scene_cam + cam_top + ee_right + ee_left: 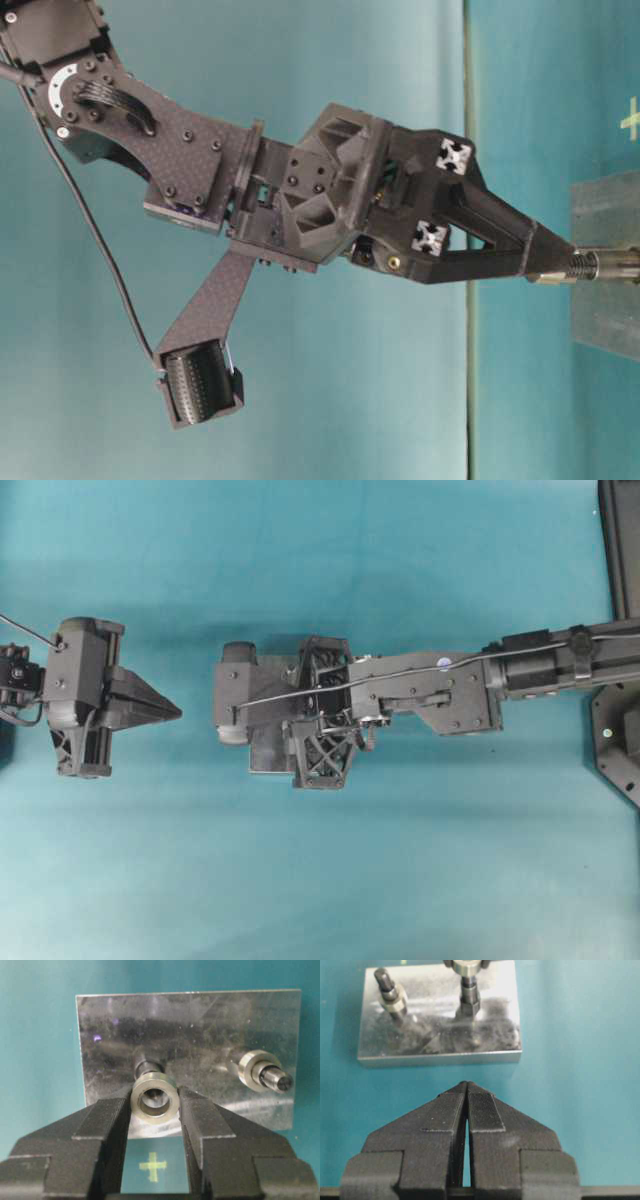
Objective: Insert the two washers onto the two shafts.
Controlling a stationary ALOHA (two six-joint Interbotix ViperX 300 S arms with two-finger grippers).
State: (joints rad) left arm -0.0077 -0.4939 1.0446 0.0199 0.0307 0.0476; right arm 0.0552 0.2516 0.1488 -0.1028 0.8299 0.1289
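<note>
Right wrist view: the right claw (pixel 155 1110) is seen closed on the washer (pixel 154 1097), a silvery ring pinched at its sides between the two black fingers (pixel 107 1125), its bore facing the camera. Just behind the ring the top of a dark shaft (pixel 148 1066) is seen, standing on a metal plate (pixel 200 1030); whether the ring already sits over the shaft's tip cannot be told from this view. A second shaft (pixel 272 1077) is seen to the right on the same plate, and a washer-like ring (pixel 251 1069) is already seated on it. A small yellow cross (pixel 152 1166) is marked on the teal surface (pixel 40 1060) between the fingers. In the table-level view the right claw (pixel 560 262) is pointed steeply down at the plate (pixel 605 310), and its tips are met by a ringed shaft end (pixel 600 266) above the plate. In the left wrist view the left claw (pixel 466 1089) is seen fully closed, fingertips pressed together with nothing between them, and it is held apart from the plate (pixel 440 1052); the held washer (pixel 465 967) is seen at the top of the near shaft (pixel 469 1000). In the overhead view the left claw (pixel 168 712) is seen to the left, well clear of the right arm (pixel 450 680), which covers most of the plate (pixel 270 755).
</note>
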